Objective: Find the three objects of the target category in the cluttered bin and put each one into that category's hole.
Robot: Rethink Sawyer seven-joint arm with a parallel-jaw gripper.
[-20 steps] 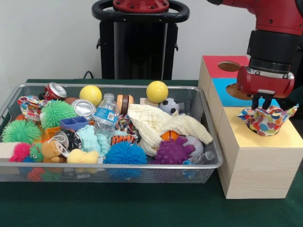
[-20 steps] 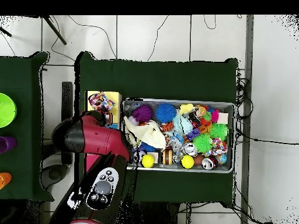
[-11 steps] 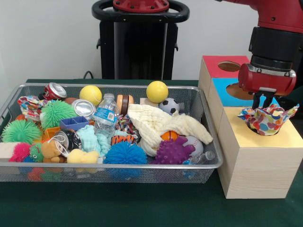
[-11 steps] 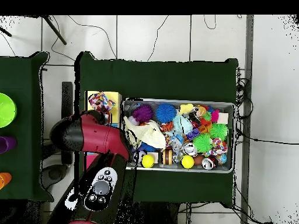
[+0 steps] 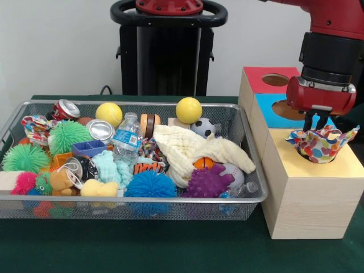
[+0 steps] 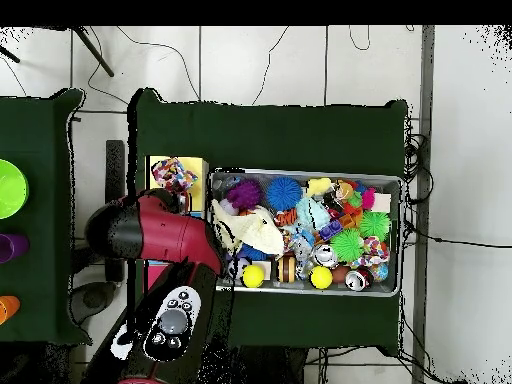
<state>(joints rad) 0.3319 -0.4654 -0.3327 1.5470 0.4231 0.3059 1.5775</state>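
Observation:
A multicoloured patterned cloth (image 5: 319, 143) sits bunched in the hole of the wooden box's yellow top (image 5: 341, 168); in the overhead view the same cloth (image 6: 176, 174) shows beside the arm. My gripper (image 5: 317, 122) hangs just above it, fingertips closed on the fabric. A similar patterned cloth (image 5: 35, 126) lies at the left end of the wire bin (image 5: 245, 149). A cream muslin cloth (image 5: 187, 151) is draped over toys near the bin's right end. From overhead, the red arm (image 6: 150, 235) hides the gripper.
The box also has a blue section (image 5: 266, 116) and a red section (image 5: 259, 79), each with a hole. The bin (image 6: 300, 172) holds spiky balls, yellow balls, cans, a water bottle (image 5: 126, 138) and plush toys. A green bowl (image 6: 8, 188) sits on the side table.
The gripper rose a little, still holding the patterned cloth, and shifted slightly, with the cloth still in the yellow hole. Bin contents have not moved.

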